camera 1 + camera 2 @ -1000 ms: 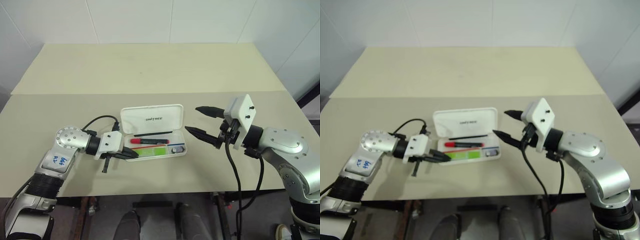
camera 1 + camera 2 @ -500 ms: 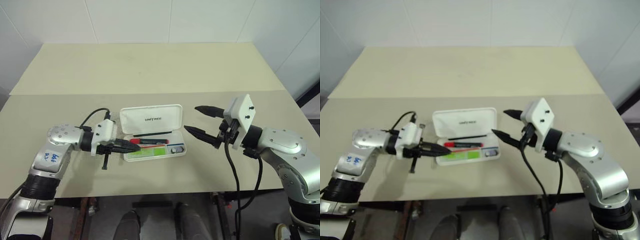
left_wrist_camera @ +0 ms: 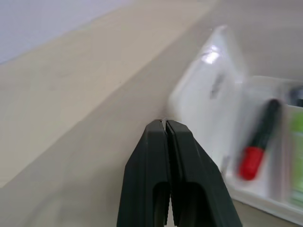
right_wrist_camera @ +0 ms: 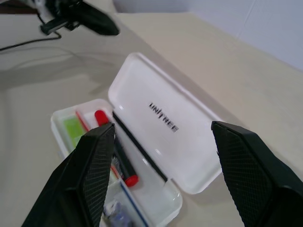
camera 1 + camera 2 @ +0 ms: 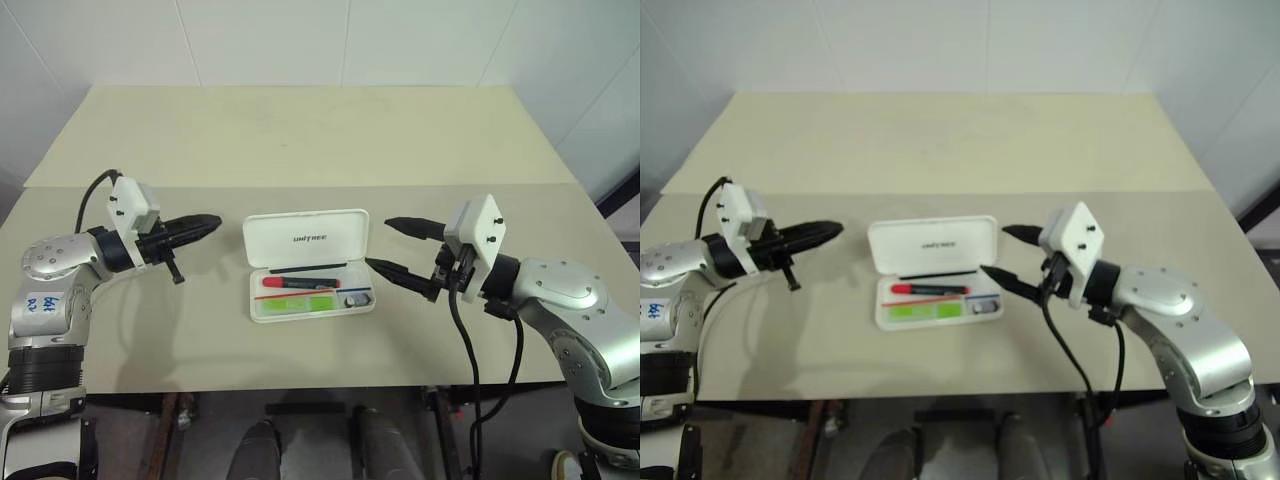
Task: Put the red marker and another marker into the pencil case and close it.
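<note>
1. Count: 1 pencil case, 1 red marker, 1 green marker, 1 thin black pen, 1 thin red stick, 1 small shiny object, 2 grippers, 1 table.
2. The pencil case lies open near the front middle of the table, its lid swung back flat toward the far side and its tray toward the robot.
3. The tray holds, from the hinge side to the near side: the thin black pen, the red marker, the thin red stick, then the green marker. The small shiny object sits at the tray's right end.
4. The red marker has a black barrel, a red cap pointing left and a small red tail end. It lies lengthwise in the tray, over half of the case's length.
5. The green marker is short, stubby and pale green with a brighter green part. It lies flat along the tray's near wall.
6. The case is white hard plastic with rounded corners. Dark "UNITREE" lettering shows inside the lid.
7. The left gripper hangs above the table, apart from the case's left side, jaws pressed together on nothing.
8. The right gripper hovers just right of the case, jaws spread wide and empty.
</note>
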Robot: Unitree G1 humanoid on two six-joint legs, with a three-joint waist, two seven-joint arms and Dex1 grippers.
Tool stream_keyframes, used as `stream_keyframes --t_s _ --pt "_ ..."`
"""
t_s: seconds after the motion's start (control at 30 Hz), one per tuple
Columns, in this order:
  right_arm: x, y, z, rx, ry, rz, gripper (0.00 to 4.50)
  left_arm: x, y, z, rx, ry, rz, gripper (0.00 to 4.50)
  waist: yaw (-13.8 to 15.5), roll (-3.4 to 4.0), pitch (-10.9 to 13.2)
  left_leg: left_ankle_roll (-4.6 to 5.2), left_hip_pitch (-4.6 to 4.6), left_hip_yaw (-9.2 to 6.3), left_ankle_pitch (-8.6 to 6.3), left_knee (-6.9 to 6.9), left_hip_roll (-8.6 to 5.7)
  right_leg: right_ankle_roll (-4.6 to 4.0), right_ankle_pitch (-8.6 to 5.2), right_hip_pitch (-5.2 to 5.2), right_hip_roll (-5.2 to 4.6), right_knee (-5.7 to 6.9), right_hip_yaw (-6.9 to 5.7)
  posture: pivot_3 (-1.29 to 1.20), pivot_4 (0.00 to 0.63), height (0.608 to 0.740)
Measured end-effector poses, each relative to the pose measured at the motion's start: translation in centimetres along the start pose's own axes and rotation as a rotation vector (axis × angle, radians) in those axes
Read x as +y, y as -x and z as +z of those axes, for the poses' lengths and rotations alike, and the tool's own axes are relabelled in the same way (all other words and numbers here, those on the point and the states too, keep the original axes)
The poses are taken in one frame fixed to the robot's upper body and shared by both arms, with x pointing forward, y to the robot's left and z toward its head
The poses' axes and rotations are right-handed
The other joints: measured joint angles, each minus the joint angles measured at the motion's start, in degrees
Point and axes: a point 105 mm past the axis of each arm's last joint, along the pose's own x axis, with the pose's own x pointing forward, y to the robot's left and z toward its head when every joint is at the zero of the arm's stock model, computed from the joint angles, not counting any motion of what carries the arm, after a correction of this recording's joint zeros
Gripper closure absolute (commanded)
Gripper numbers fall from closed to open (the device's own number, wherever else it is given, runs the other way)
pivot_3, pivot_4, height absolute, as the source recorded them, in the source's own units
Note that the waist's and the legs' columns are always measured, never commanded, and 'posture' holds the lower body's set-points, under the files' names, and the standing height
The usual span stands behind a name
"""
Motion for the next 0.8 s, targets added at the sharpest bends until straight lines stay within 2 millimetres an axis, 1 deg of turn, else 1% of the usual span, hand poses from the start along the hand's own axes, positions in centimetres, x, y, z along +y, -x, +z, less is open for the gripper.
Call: stream_keyframes --t_s 0.07,0.1,0.27,0.33,0.47,0.5,0.53,0.57,0.6,0.7,0.8 --pt "0.0 0.0 0.0 0.000 -0.001 0.001 1.07 0.5 -0.3 -0.8 0.017 0.025 0.046 4.45 0.06 0.00 0.00 0.00 0.00 0.00 0.00 0.00 0.00 0.01 0.00 0.00 0.00 0.01 0.00 0.00 0.150 0.740" --pt "0.0 0.0 0.0 -0.001 0.000 0.002 1.07 0.5 -0.7 -1.1 0.024 0.033 0.052 4.45 0.11 0.00 0.00 0.00 0.01 0.00 0.00 0.00 0.00 0.01 0.01 0.00 0.00 0.03 0.00 0.00 0.150 0.740" --pt "0.0 0.0 0.3 -0.016 -0.004 0.007 1.07 -1.0 -3.2 -3.0 0.073 0.072 0.000 4.45 0.54 0.00 0.00 0.00 0.00 0.00 0.00 0.00 0.00 0.10 0.06 -0.01 0.00 0.03 -0.01 0.00 0.150 0.740" --pt "0.0 0.2 0.4 -0.022 -0.009 0.007 1.07 -1.1 -3.8 -3.3 0.086 0.082 -0.012 4.45 0.58 0.00 0.00 0.00 0.00 0.00 0.00 -0.01 0.00 0.13 0.07 -0.01 0.00 0.04 -0.01 0.00 0.150 0.740" --pt "0.2 0.8 0.7 -0.039 -0.024 0.021 1.07 -1.4 -5.6 -3.1 0.086 0.087 -0.045 4.45 1.04 0.00 0.00 0.00 0.00 0.00 0.00 0.00 0.00 0.14 0.08 0.00 0.00 0.04 -0.02 0.00 0.150 0.740" --pt "0.3 1.1 0.7 -0.040 -0.033 0.025 0.71 -1.5 -6.0 -3.1 0.085 0.091 -0.052 4.50 1.12 0.00 0.00 0.00 0.00 0.00 0.00 0.00 -0.01 0.14 0.08 0.00 0.00 0.03 -0.02 0.00 0.150 0.740" --pt "0.4 1.3 0.8 -0.042 -0.041 0.030 0.52 -1.6 -6.2 -3.2 0.085 0.095 -0.060 4.50 1.13 0.00 0.00 0.00 -0.02 0.00 0.00 0.00 -0.01 0.15 0.08 0.00 0.00 0.01 -0.02 0.00 0.150 0.740" --pt "0.5 1.5 0.9 -0.040 -0.047 0.037 0.21 -1.6 -6.3 -3.2 0.086 0.098 -0.066 4.50 1.12 -0.01 0.00 0.00 -0.02 0.00 0.00 0.00 0.00 0.17 0.09 0.00 0.00 0.02 -0.02 0.00 0.150 0.740" --pt "0.5 1.7 1.1 -0.043 -0.049 0.042 0.01 -1.7 -6.4 -3.3 0.088 0.101 -0.073 4.50 1.12 0.00 0.00 0.00 -0.02 0.00 0.00 0.00 -0.01 0.18 0.10 -0.01 0.00 0.02 -0.02 0.00 0.150 0.740" --pt "1.0 2.1 1.1 -0.037 -0.058 0.060 0.01 -2.0 -6.6 -3.2 0.083 0.094 -0.101 4.50 0.93 0.00 0.00 0.00 0.00 0.00 0.00 -0.02 0.00 0.27 0.14 -0.01 0.00 0.04 -0.02 0.00 0.150 0.740" --pt "1.0 2.2 0.9 -0.018 -0.039 0.055 0.01 -2.3 -6.6 -3.2 0.079 0.092 -0.121 4.50 0.97 0.00 0.00 0.00 0.01 0.00 0.00 0.01 0.00 0.25 0.14 -0.01 0.00 0.05 -0.02 0.00 0.150 0.740"
